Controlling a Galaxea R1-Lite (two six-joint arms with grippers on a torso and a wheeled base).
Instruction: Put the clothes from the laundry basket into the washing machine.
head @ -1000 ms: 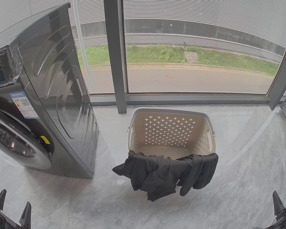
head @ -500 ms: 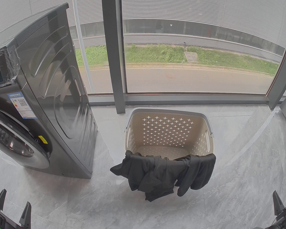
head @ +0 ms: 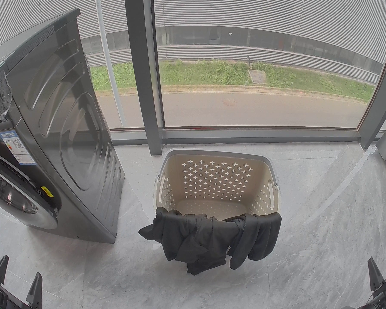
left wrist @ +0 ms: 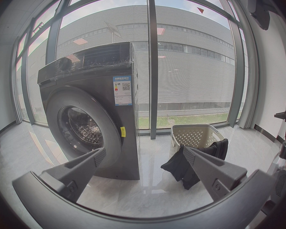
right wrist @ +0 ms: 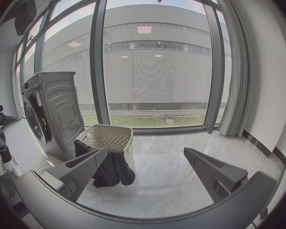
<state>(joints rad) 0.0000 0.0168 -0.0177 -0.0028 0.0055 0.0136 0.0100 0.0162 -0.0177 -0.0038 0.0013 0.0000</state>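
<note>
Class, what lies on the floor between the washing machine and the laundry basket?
Only bare grey floor separates the washing machine from the laundry basket, as the head view shows. The dark clothes hang over the basket's near rim.

Pale grey marbled stone floor, dark grey front-loading washing machine standing on it, beige perforated plastic laundry basket near the machine's right side

Clothes hang over laundry basket, washing machine left

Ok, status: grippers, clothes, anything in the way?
Left gripper, right gripper open, empty. Dark clothes draped over near rim of laundry basket, untouched. Washing machine door looks ajar.
</note>
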